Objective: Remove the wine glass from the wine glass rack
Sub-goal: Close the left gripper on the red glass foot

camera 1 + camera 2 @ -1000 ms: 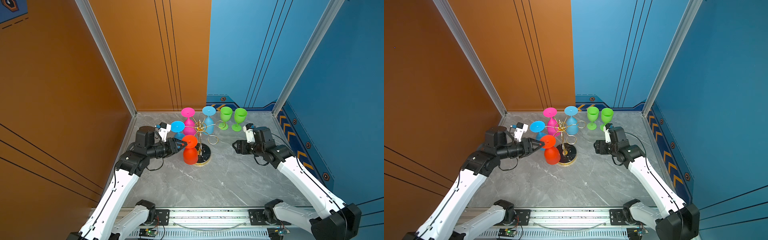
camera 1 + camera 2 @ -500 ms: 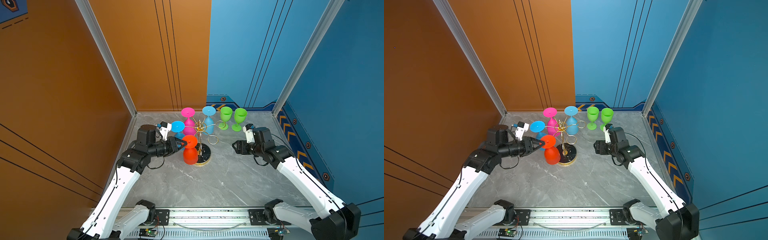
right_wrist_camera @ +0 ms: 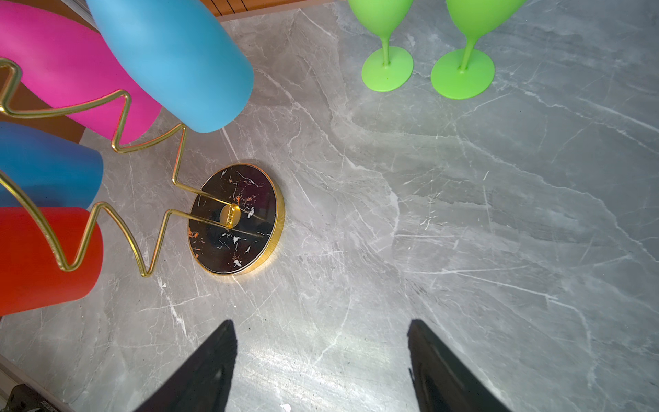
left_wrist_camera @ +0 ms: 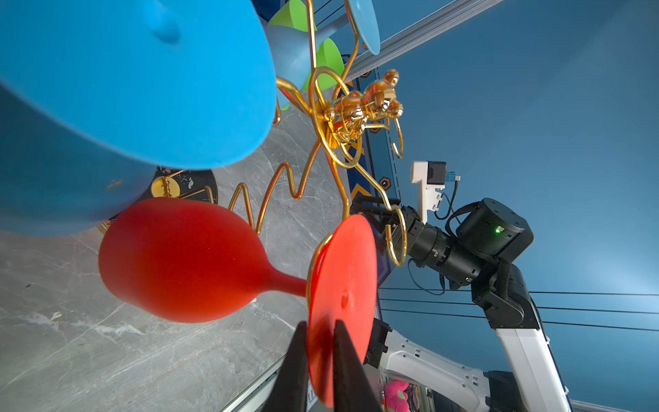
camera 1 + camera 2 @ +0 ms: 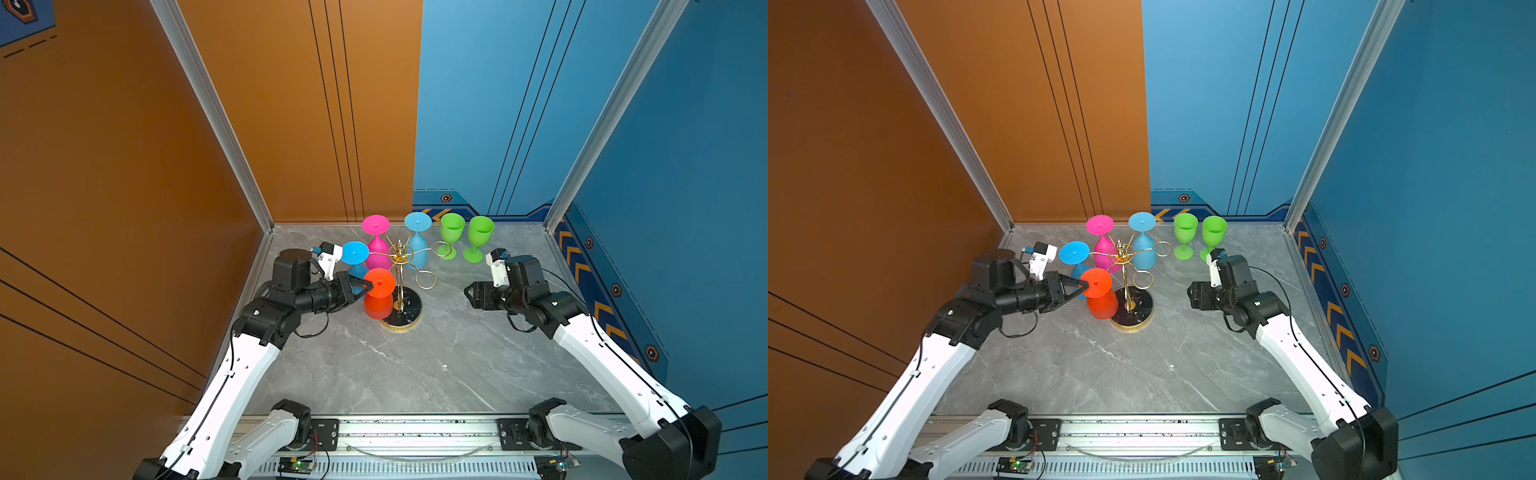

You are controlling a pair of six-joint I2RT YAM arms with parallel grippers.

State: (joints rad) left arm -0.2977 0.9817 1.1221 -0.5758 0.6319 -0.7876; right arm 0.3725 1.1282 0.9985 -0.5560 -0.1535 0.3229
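Grey marble tabletop [image 5: 415, 365], red wine glass [image 5: 377, 306] hung inverted on wine glass rack [image 5: 400, 254], foot now clamped by left gripper [image 4: 319, 324], jaws narrowed since earlier frame, right gripper [image 3: 321, 324] held open, unmoved.

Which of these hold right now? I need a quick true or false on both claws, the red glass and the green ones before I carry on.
1. The left claw pinches the foot of the red wine glass. True.
2. The right claw holds a green glass. False: it is open and empty above the table.
3. The two green glasses stand upright on the table, off the wine glass rack. True.
4. The red wine glass is free of the rack. False: it hangs upside down from a rack loop.
5. The right claw touches the rack's base. False: it is clear of it.
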